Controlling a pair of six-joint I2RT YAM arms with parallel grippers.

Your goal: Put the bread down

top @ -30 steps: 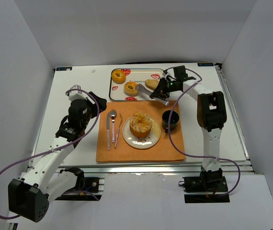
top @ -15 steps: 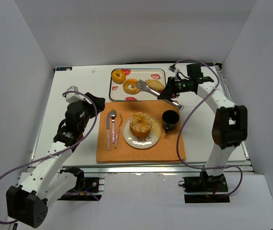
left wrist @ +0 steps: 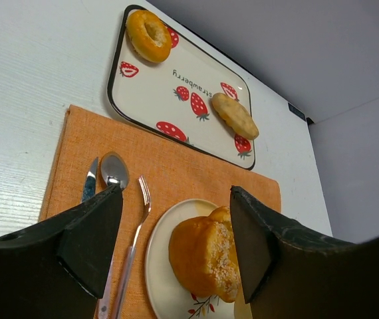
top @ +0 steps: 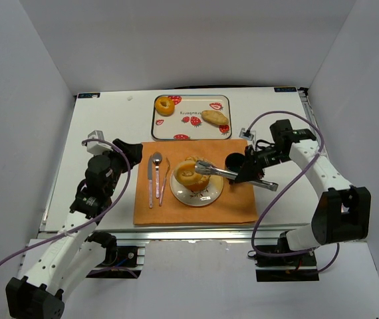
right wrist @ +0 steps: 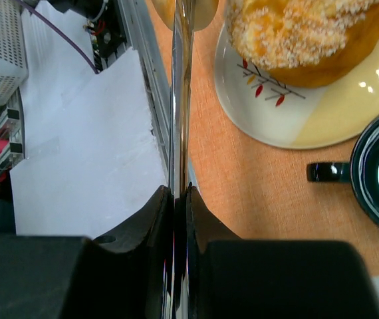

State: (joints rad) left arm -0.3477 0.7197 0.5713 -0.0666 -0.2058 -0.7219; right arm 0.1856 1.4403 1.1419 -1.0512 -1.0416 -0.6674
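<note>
Bread point(top: 185, 171): ring piece gripped in tips of tongs point(top: 233, 175), over left part of plate point(top: 212, 194), over sugared bun point(top: 200, 183); resting or lifted, cannot tell. Left pincer point(left wrist: 175, 194) wide, empty, left of orange mat point(top: 196, 212). Knife point(top: 151, 179), spoon point(top: 157, 169), fork point(top: 163, 181) on mat. Right pincer point(top: 247, 172) clamped on tongs handles, near cup point(top: 233, 161).

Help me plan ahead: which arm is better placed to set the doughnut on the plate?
Right. The right tool is shut on the tongs, whose tips hold the doughnut over the plate. The left tool hangs open, holding nothing.
</note>
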